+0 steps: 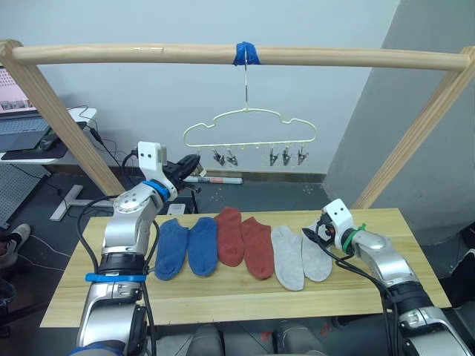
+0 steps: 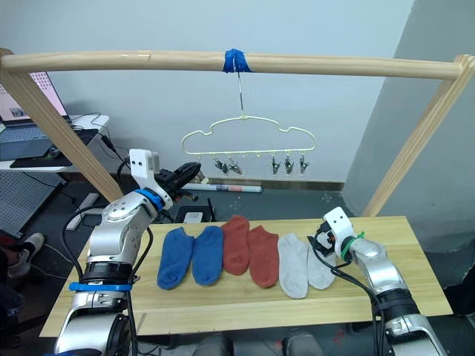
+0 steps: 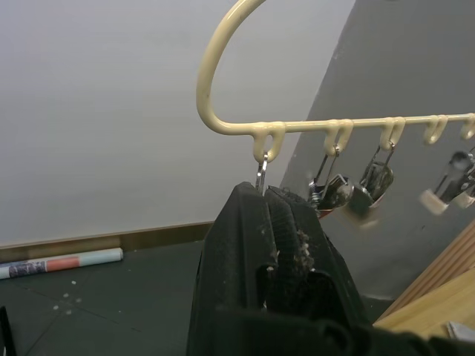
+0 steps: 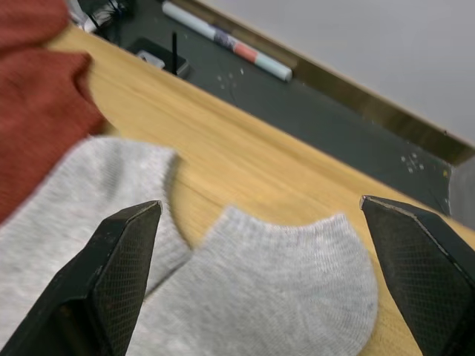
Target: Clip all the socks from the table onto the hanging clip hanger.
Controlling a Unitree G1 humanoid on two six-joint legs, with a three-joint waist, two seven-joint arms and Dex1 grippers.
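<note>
Right gripper (image 4: 263, 274) held wide open over the table (image 4: 245, 159), two black fingers (image 4: 119, 267) framing a light grey sock (image 4: 289, 297) — a second grey sock (image 4: 89, 200) just beside it, a brick red sock (image 4: 37, 111) adjoining (partly cropped), a paper roll (image 4: 226, 41) seen on the dark floor (image 4: 334, 126) beyond.

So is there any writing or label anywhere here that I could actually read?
No readable text anywhere.
Rolled paper tube on the floor by the wall: coloured printed bands, too blurred to read.
Laptop screen on the white desk: lit, content too small to read.
Socks, clip hanger, blue tape on the wooden rail: no lettering visible.
</note>
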